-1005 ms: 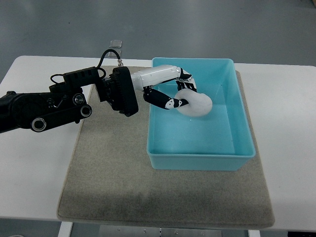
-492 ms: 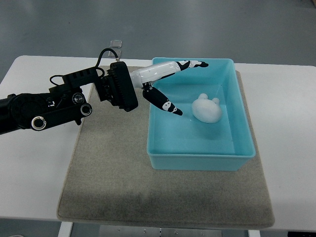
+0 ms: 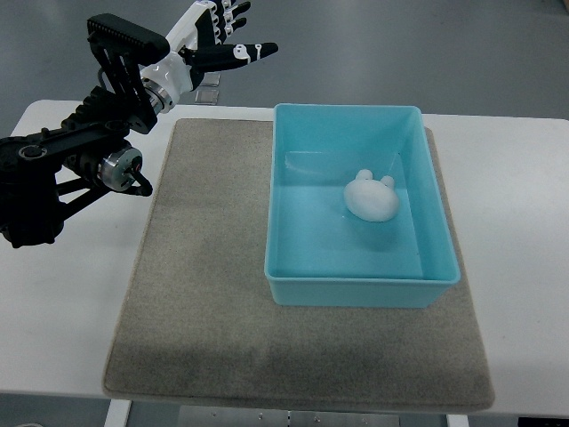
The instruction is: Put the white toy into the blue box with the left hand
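The white toy [image 3: 372, 197] lies on the floor of the blue box [image 3: 359, 292], right of its middle, with its two small ears pointing to the far side. My left hand [image 3: 224, 34] is raised high at the far left, well away from the box, with its fingers spread and holding nothing. The left arm [image 3: 84, 160] comes in from the left edge. The right arm does not show.
The blue box stands on a grey mat [image 3: 204, 294] that covers most of the white table [image 3: 53, 329]. A small clear bracket [image 3: 210, 87] sits at the table's far edge under the raised hand.
My left hand let go of the white toy inside the box, then drew back out of it and rose up and to the far left. The toy settled slightly right on the box floor.
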{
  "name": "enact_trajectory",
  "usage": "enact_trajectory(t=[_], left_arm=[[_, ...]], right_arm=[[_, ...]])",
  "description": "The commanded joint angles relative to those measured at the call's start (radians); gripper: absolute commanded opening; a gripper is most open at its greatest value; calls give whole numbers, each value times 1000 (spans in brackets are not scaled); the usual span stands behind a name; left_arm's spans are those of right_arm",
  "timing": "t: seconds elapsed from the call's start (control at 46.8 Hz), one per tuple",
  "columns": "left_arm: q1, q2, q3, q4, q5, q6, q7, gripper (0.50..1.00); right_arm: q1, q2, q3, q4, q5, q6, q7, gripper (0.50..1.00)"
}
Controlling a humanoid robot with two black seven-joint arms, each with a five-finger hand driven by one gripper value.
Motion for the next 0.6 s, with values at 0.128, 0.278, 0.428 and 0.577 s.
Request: enact_trajectory(t=[0.128, 0.278, 0.428, 0.577], left_arm=[[146, -1, -233, 22, -85, 10, -1, 996], [197, -14, -302, 50, -95, 13, -1, 996], [216, -21, -336, 111, -153, 13, 0, 996], [214, -25, -341, 128, -233, 10, 0, 996]], right_arm=[[0, 0, 0, 0, 0, 0, -1, 936], [0, 0, 0, 0, 0, 1, -1, 936], [0, 0, 0, 0, 0, 0, -1, 936], [0, 0, 0, 0, 0, 0, 1, 936]])
